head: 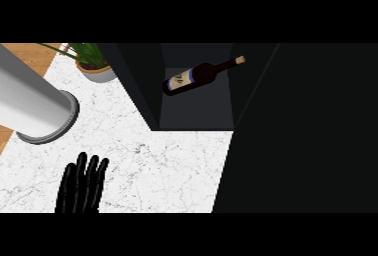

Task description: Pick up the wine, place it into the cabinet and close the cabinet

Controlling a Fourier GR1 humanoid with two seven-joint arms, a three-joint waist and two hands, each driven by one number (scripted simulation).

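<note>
A dark wine bottle (193, 77) with a pale label and a cork-coloured top lies tilted inside the dark cabinet (196, 107), neck pointing up and to the right. The cabinet's opening faces the counter, and its dark door (303, 135) stands swung out at the right, covering much of that side. My left hand (83, 185) rests at the lower left over the white marble counter (162, 170), fingers straight and pointing up, holding nothing. My right hand does not show in the head view.
A large grey cylinder (33, 102) slants across the upper left of the counter. A potted green plant (94, 64) stands at the back left beside the cabinet's side wall. A wooden strip (33, 54) runs along the far left.
</note>
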